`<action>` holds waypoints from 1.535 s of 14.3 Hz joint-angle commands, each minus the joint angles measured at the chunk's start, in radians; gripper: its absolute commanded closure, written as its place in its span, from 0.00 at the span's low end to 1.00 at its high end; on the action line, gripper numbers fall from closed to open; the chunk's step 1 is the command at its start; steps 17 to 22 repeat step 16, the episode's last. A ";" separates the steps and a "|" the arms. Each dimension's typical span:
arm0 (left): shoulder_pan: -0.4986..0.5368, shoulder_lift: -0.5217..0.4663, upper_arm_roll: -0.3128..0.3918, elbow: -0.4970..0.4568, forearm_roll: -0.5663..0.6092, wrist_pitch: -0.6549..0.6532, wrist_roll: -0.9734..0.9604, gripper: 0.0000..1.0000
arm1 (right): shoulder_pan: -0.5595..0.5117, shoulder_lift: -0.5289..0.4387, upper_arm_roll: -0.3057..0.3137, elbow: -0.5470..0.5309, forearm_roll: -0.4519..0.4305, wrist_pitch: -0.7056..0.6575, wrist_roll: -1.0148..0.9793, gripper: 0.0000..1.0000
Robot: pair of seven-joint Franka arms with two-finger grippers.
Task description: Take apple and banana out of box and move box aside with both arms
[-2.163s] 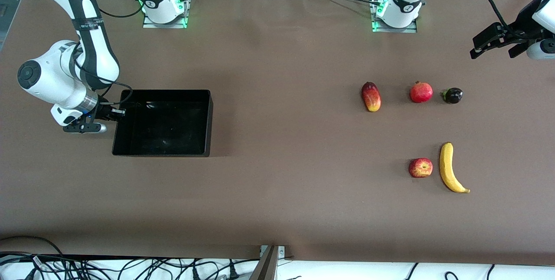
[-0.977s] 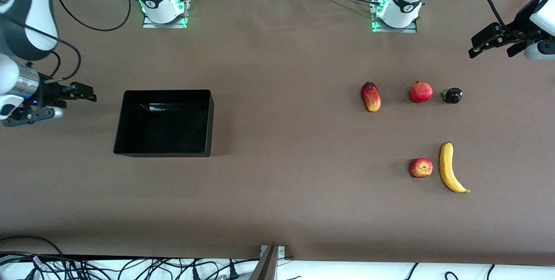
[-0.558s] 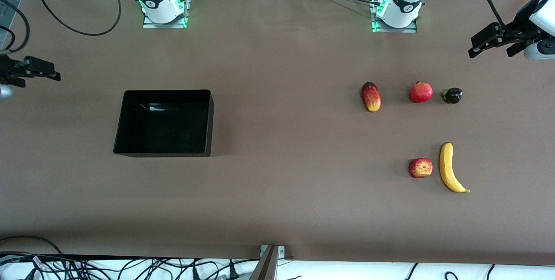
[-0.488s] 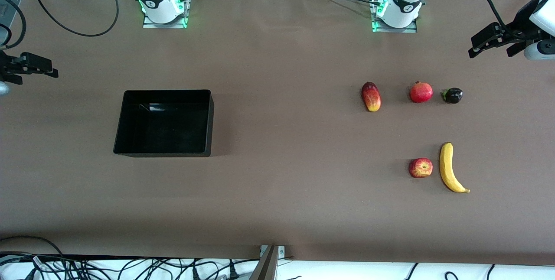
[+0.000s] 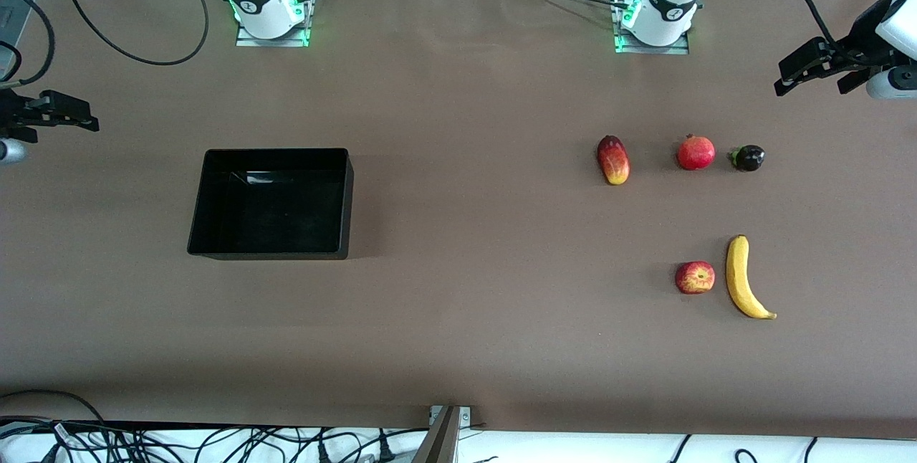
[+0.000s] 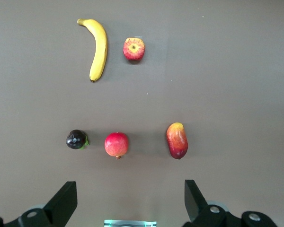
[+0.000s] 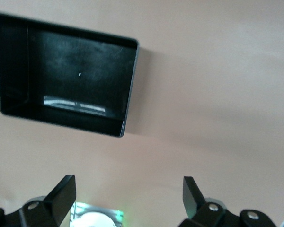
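Observation:
The black box [image 5: 271, 203] sits empty on the table toward the right arm's end; it also shows in the right wrist view [image 7: 66, 73]. The apple [image 5: 695, 277] and the banana [image 5: 743, 277] lie side by side toward the left arm's end, and both show in the left wrist view: the apple [image 6: 133, 49], the banana [image 6: 98, 48]. My right gripper [image 5: 68, 113] is open and empty, up in the air at the table's edge, apart from the box. My left gripper [image 5: 791, 75] is open and empty, high over the table's other end.
A mango [image 5: 613, 160], a pomegranate [image 5: 695, 153] and a small dark fruit [image 5: 748, 158] lie in a row farther from the front camera than the apple and banana. The arm bases [image 5: 269, 8] [image 5: 655, 15] stand along the table's back edge.
My right gripper let go of the box's wall, drew away from it toward the table's edge and rose. The box stays put. The left arm has not moved.

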 commanded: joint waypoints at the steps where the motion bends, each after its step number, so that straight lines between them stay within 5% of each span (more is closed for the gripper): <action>1: -0.010 0.008 0.005 0.019 -0.008 -0.019 -0.013 0.00 | -0.089 -0.174 0.131 -0.208 -0.052 0.111 0.083 0.00; 5: -0.010 0.008 0.005 0.019 -0.006 -0.020 -0.014 0.00 | -0.113 -0.209 0.165 -0.208 -0.074 0.119 0.114 0.00; 11: -0.010 0.007 0.001 0.019 -0.008 -0.020 -0.033 0.00 | -0.061 -0.189 0.090 -0.161 -0.063 0.124 0.112 0.00; 22: -0.010 0.007 0.001 0.019 -0.008 -0.022 -0.033 0.00 | -0.062 -0.154 0.090 -0.135 -0.059 0.113 0.111 0.00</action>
